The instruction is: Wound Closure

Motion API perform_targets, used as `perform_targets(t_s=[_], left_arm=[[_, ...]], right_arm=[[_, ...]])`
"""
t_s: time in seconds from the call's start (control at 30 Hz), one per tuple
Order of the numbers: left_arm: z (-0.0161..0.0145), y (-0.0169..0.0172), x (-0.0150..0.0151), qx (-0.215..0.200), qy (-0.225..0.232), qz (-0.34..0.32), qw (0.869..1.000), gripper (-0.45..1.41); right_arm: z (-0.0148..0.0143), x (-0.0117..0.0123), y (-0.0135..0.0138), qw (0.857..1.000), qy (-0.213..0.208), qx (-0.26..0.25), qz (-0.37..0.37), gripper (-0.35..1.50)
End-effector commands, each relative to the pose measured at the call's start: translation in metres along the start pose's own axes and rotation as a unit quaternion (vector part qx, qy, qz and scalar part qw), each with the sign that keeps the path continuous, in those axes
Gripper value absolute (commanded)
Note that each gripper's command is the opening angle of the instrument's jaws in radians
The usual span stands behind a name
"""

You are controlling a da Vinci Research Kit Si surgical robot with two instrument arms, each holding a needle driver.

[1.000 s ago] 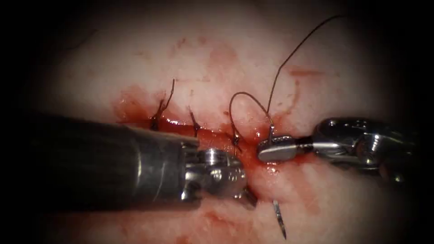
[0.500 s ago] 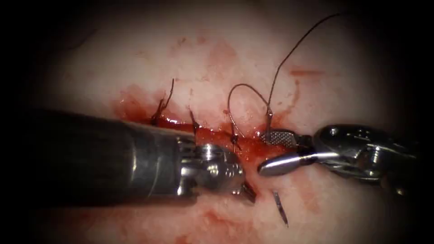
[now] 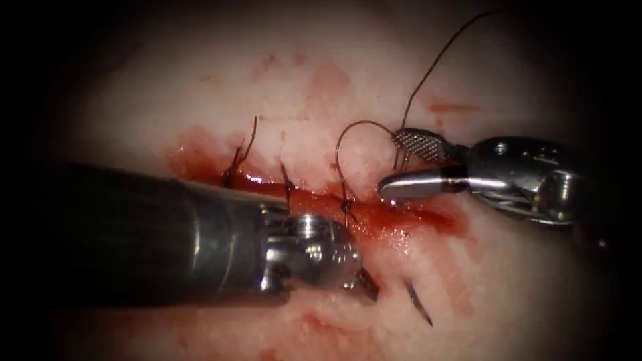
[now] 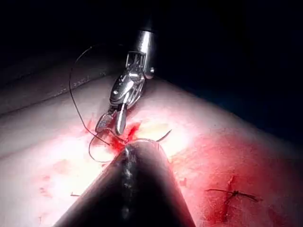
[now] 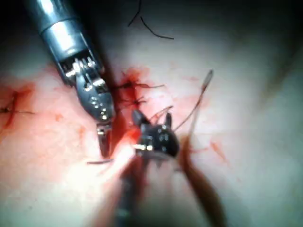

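Endoscope view: the right tool (image 3: pixel 394 164) is held wide open above the cut (image 3: pixel 321 198), with nothing gripped and the thread (image 3: pixel 354 127) looping just beside its upper jaw. The left tool (image 3: pixel 366 286) is pressed to the tissue (image 3: pixel 321 87) with jaws drawn together; whether anything is gripped cannot be told. The needle (image 3: pixel 418 306) is mostly buried, its point standing out of the tissue just right of the left tool. A grip is best taken behind the point and the curve followed, so tearing is avoided. The surface is slicked by red fluid (image 3: pixel 401 217), and little room is left between tools and loop.
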Motion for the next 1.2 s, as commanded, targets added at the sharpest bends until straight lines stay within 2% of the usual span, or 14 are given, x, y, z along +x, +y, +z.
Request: perform_targets(t_s=[0.03,0.07,0.17,0.5,0.8,0.97,1.03,1.1,1.17,1.2], left_arm=[[0.0007,-0.0002,0.0002,0.000,0.000,0.000,1.000,-0.45],[0.0007,-0.0002,0.0002,0.000,0.000,0.000,1.000,-0.45],[0.0007,-0.0001,0.0002,0.000,0.000,0.000,1.000,-0.45],[0.0007,0.0002,0.0004,0.000,0.000,0.000,1.000,-0.45],[0.0006,0.0002,0.0003,0.000,0.000,0.000,1.000,-0.45],[0.0004,0.0001,0.0004,0.003,0.002,0.000,1.000,-0.43],[0.0000,0.0000,0.0005,0.008,0.010,0.014,1.000,-0.27],[-0.0006,-0.0002,0.0007,0.011,0.036,0.049,0.998,-0.08],[-0.0013,-0.0003,0.0008,0.014,0.070,0.077,0.994,0.09],[-0.0015,-0.0003,0.0008,0.018,0.085,0.086,0.993,0.15]], right_arm=[[0.0009,-0.0003,0.0001,1.000,-0.006,0.022,-0.001,-0.03],[0.0009,-0.0004,0.0001,1.000,-0.006,0.025,-0.002,-0.35],[0.0011,-0.0011,0.0000,0.999,-0.014,0.038,-0.007,-0.35],[0.0016,-0.0039,-0.0005,0.995,-0.079,0.054,-0.006,-0.35],[0.0000,-0.0049,-0.0014,0.991,-0.123,0.054,0.007,-0.35],[-0.0005,-0.0047,-0.0018,0.990,-0.127,0.059,0.011,-0.35],[-0.0005,-0.0044,-0.0015,0.993,-0.108,0.053,0.014,-0.35],[-0.0009,-0.0038,-0.0009,0.996,-0.078,0.045,0.019,0.32],[-0.0017,-0.0031,-0.0003,0.997,-0.056,0.043,0.014,0.68],[-0.0021,-0.0028,-0.0001,0.998,-0.049,0.039,0.011,0.74]])
